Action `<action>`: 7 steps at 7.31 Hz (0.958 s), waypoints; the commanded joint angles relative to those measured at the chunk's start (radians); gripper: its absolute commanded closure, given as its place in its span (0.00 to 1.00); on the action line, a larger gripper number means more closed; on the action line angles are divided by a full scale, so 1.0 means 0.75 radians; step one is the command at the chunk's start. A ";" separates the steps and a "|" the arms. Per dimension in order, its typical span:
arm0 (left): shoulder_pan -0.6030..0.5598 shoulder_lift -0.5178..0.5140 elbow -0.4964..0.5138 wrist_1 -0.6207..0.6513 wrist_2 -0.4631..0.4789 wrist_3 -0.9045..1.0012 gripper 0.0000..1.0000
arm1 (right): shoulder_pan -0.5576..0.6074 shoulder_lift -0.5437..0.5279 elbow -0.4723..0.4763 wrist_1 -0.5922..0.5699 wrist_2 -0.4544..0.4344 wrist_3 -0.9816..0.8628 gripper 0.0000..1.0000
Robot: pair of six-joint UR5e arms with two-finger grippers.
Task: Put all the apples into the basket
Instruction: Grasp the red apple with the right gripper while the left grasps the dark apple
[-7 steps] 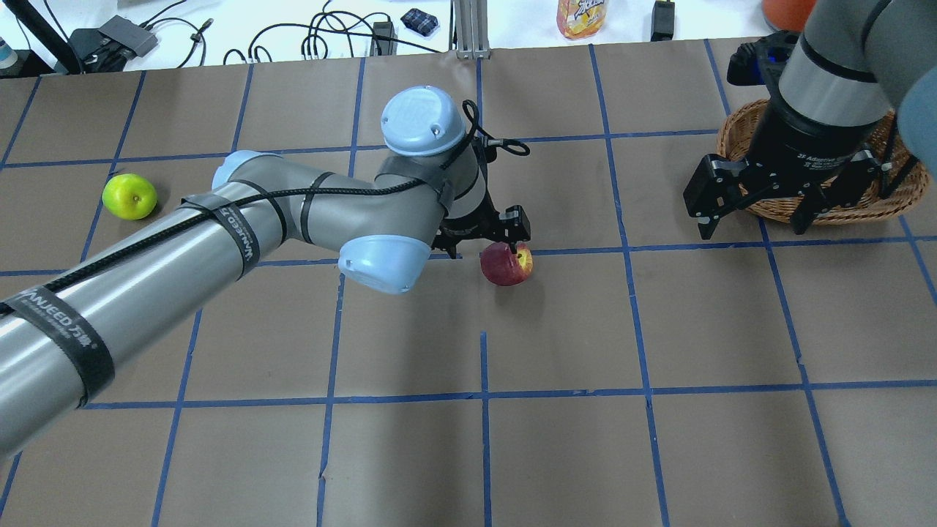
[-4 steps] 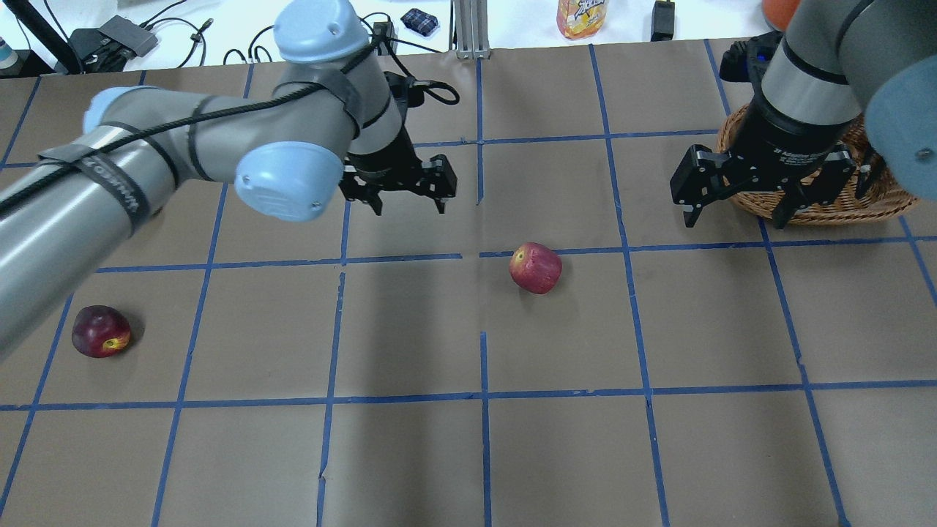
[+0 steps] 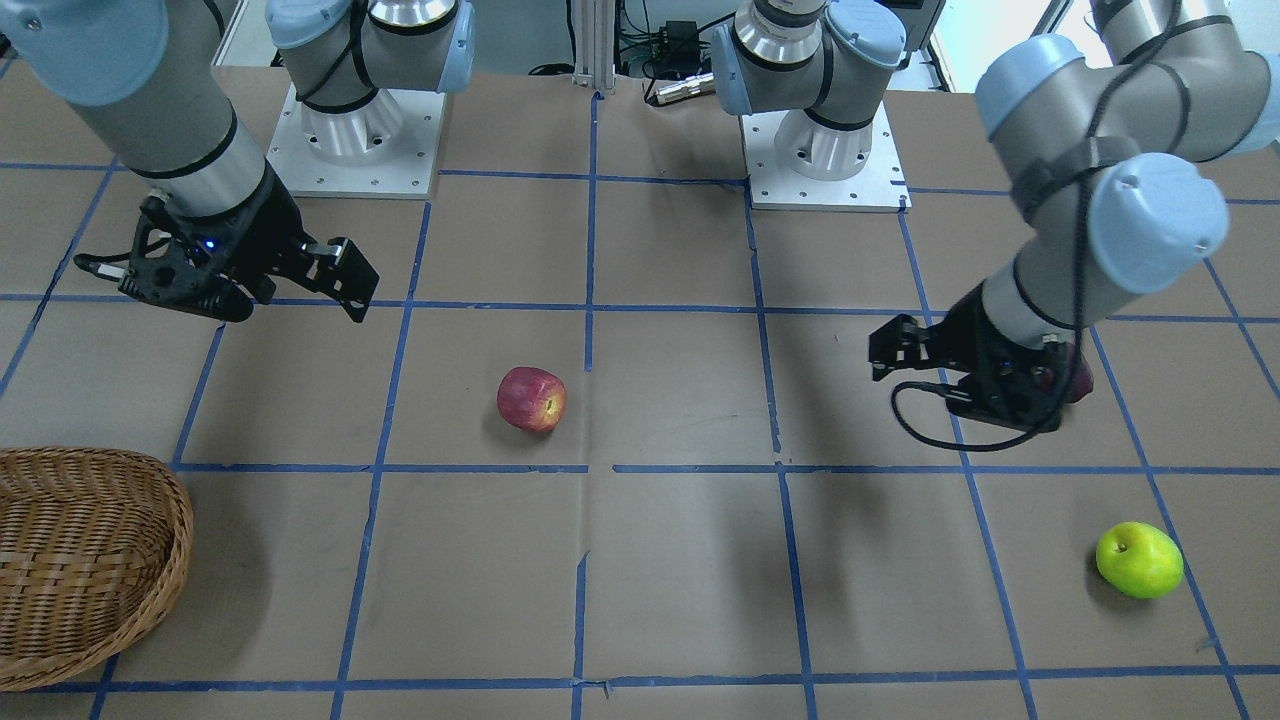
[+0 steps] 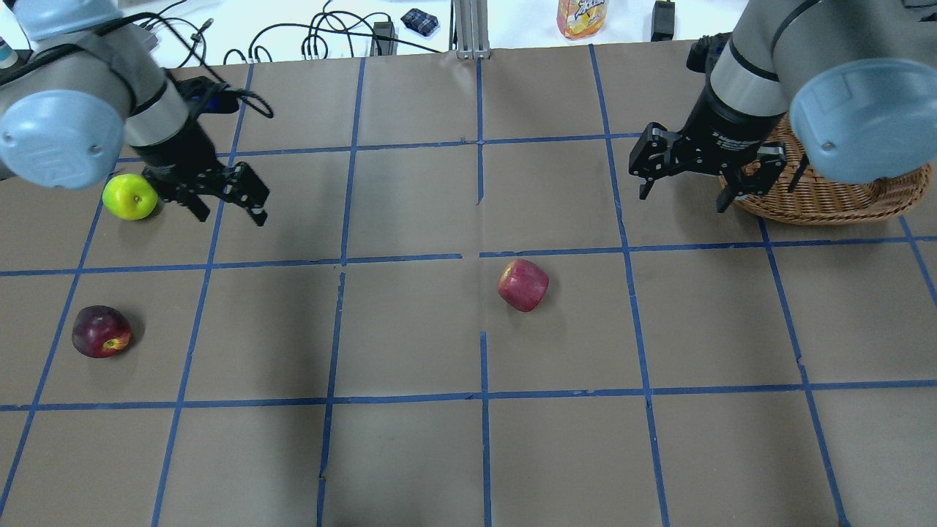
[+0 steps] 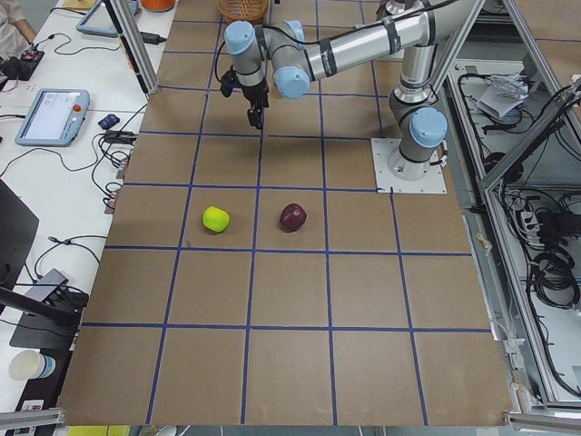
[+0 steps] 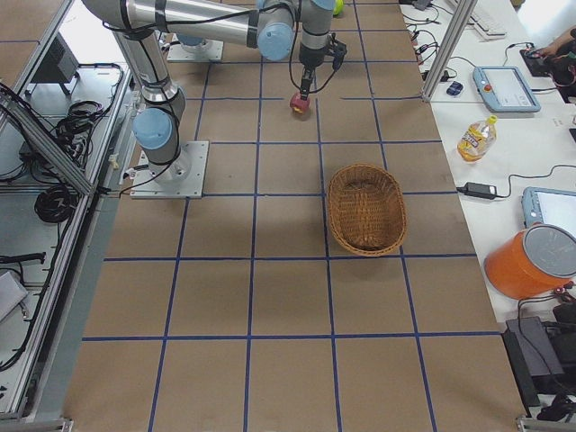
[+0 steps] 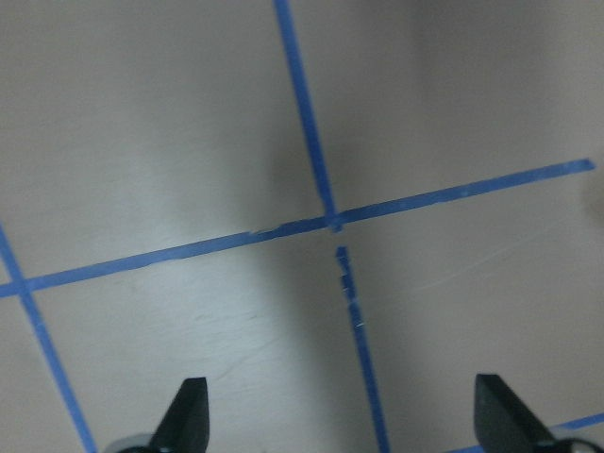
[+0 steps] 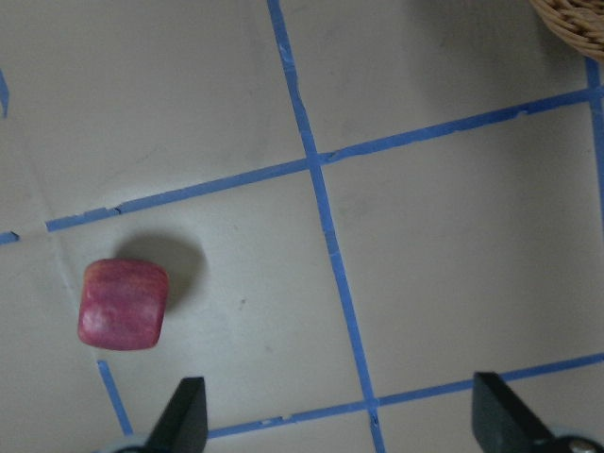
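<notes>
You had no apple in basket (image 4: 827, 197) yet. Red apple (image 4: 523, 285) sat mid counter (image 4: 410, 454); green apple (image 4: 129, 196) and dark apple (image 4: 101, 331) far off at robot's left end. Left jaws, right jaws both spread, held nothing. Next, I think: lower right jaws over red apple. Brown paper, blue tape lines (image 4: 483, 395) on counter; cables (image 4: 322, 36) behind.

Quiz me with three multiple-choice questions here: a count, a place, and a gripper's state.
1. How many apples are in the basket? A none; B one; C three.
2. Where is the red apple? A in the basket; B near the table's middle; C at a table corner.
3. The right gripper is: A open, empty; B shut on an apple; C shut, empty.
Answers: A, its wicker is bare; maroon apple and green apple lie outside. B, overhead shows it central. A, its jaws stand spread, nothing between.
</notes>
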 commanded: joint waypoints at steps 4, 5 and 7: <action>0.505 -0.038 -0.128 0.106 0.083 0.555 0.00 | 0.274 0.321 -0.014 -0.371 0.032 0.470 0.00; 0.509 -0.048 -0.128 0.129 0.112 0.437 0.00 | 0.294 0.398 -0.012 -0.418 0.064 0.514 0.00; 0.529 -0.089 -0.140 0.195 0.124 -0.067 0.00 | 0.303 0.442 0.000 -0.417 0.179 0.588 0.00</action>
